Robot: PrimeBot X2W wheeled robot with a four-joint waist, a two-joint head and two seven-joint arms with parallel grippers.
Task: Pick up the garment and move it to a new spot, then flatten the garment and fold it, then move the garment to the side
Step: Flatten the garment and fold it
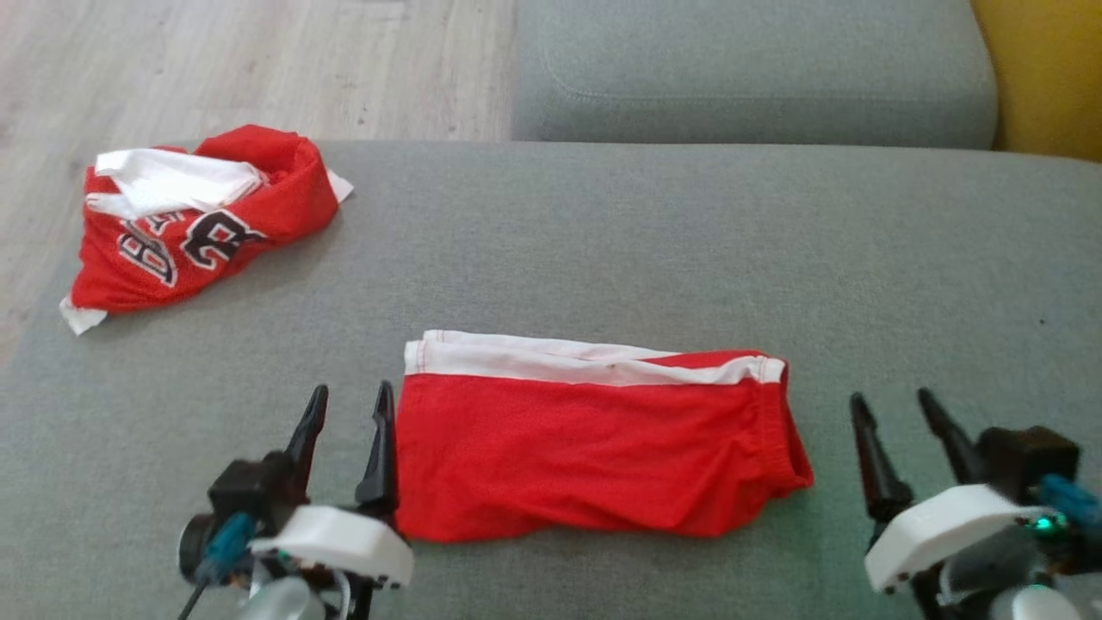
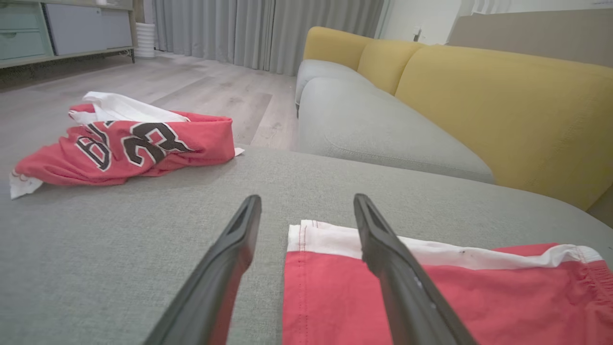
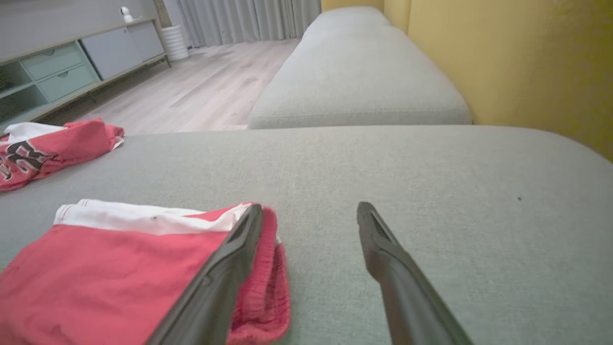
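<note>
Far left, near the cushion's edge: crumpled red jersey (image 1: 202, 220), black-and-white lettering, white lining showing. Well apart from the rest.

Left hand (image 1: 353, 392) released, fingers spread, holding nothing. Its inner finger sits at the left edge of the folded garment (image 1: 594, 448); contact cannot be told.

The folded garment lies flat at the near middle of the grey sofa cushion (image 1: 603, 241), red, with a white band along the far edge.

Right hand (image 1: 891, 400) released and empty, just beside the garment's gathered right end, over bare cushion.

Far right corner: yellow backrest (image 1: 1042, 69).
</note>
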